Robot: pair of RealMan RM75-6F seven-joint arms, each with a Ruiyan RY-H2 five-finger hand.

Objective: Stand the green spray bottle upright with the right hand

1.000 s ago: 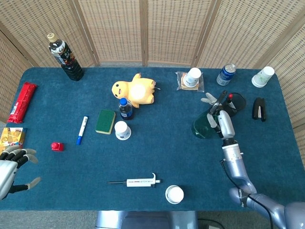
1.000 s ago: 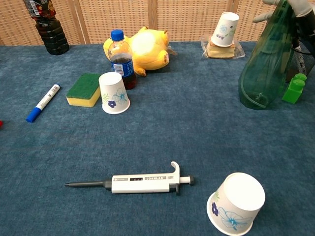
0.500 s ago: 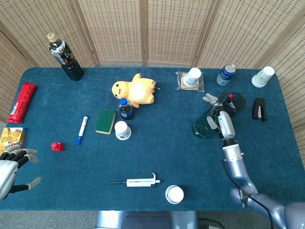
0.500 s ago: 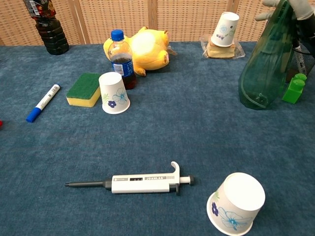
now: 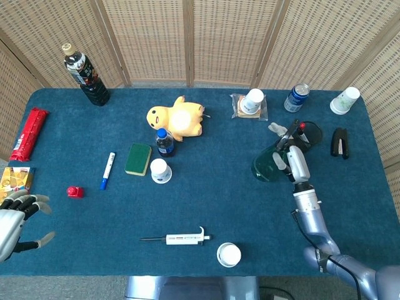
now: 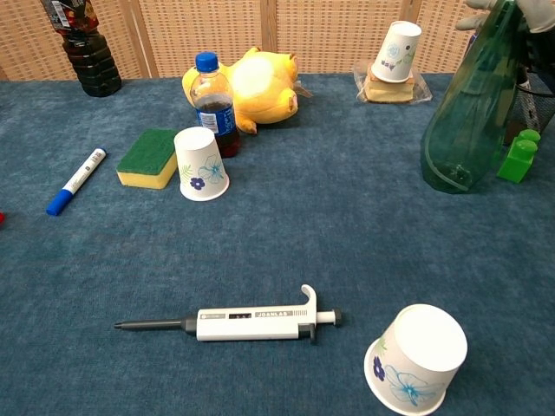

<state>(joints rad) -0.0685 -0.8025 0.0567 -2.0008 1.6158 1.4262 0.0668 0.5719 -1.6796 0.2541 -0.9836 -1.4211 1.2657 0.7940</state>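
**Spray bottle nearly upright, held at the neck**

The green spray bottle (image 6: 468,121) is seen resting on its base on the right side of the table (image 5: 206,206), leaning a little, just beside a small green block (image 6: 519,156). Its neck is gripped by the right hand (image 5: 292,156), whose fingers are closed around the upper part. Compared with a second ago, the bottle is tilted slightly less and the hand is shifted a touch further back, so the righting appears almost finished; what is probably left is to bring the bottle fully vertical and let it go.

In the chest view the top of the bottle and most of the right hand are cut off by the upper edge, so the trigger head cannot be made out. In the head view the grip is seen from above and the contact points are partly masked by the hand itself. The left hand (image 5: 15,215) is held at the table's near left corner, fingers spread, with nothing in it
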